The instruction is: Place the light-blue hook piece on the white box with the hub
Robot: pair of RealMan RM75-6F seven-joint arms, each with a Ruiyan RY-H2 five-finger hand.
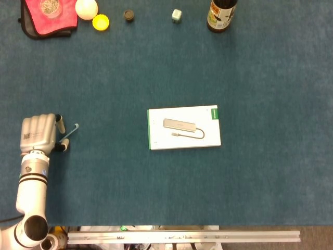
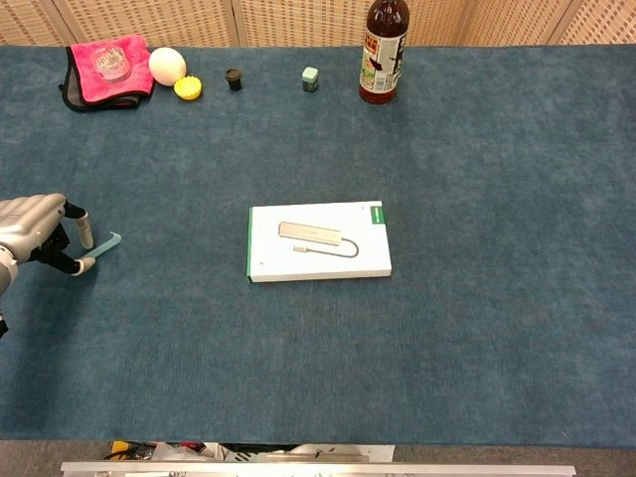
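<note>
At the left edge of the worktop: we see our left hand (image 1: 39, 134), also low at the left in the chest view (image 2: 38, 231).
Fingers: curled in, with the thumb and a fingertip (image 2: 85, 232) at the near end of the hook (image 1: 71, 132); we cannot tell whether they truly pinch it or only touch it.
Hook: light blue and thin, lying on the blue worktop (image 1: 260, 78) just beside the hand, its curved end pointing away from the hand toward the middle; in the chest view it shows at (image 2: 103, 248).
Box: white, with a green stripe on its left side and a green tag in its far right corner, flat near the middle of the worktop (image 1: 183, 127), well apart from the hook; the chest view has it at (image 2: 318, 241).
Hub: a grey hub with its cable pictured on the box lid (image 1: 179, 125).
Far edge, left corner: a pink cloth (image 1: 49, 16), a white ball (image 1: 86, 8), a yellow cap (image 1: 101, 22).
Far edge, middle: a dark cap (image 1: 128, 15), a pale cube (image 1: 177, 15), a brown bottle (image 2: 385, 50).
Right hand: neither view shows it.
</note>
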